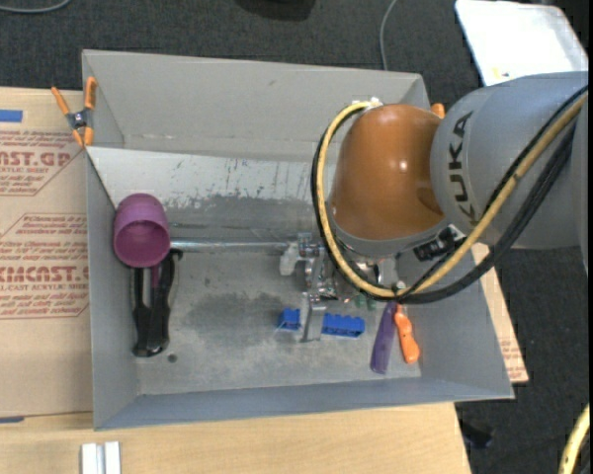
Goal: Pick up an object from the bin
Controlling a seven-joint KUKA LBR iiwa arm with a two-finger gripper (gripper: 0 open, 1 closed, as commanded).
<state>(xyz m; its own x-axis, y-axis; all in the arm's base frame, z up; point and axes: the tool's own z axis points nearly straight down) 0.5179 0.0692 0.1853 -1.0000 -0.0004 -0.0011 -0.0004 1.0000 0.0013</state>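
**Grey bin** (277,97) seen from above, the arm entering from the right; all places are given from the blue block (343,326).

Nearest the viewer, just right of the blue block, a purple pen-like stick (381,344) lies steeply tilted toward the near wall; a short orange piece (405,336) lies touching it or just beside it on its right; the upper ends of both pass under the arm's cables.

The blue block itself lies on the floor in the near half of the bin; its long axis runs left to right, along the near wall; just left of it sits a smaller blue piece (290,321).

The gripper (312,316) points down between these two, its metal tip low and close to the block's left end; the block thus lies immediately to the tip's right and the small piece to its left; a grasp would likely turn on a slight sideways correction.

Whether the gripper is spread or closed cannot be told; nor whether the two blue parts are one thing joined behind the tip.

Well left of the block lies a black handle-like tool (151,314); beyond that, a purple cup (138,230); a thin metal rod (227,245) runs from the cup toward the gripper.

Farthest, the arm's orange cover (385,171) hides the floor behind the block.
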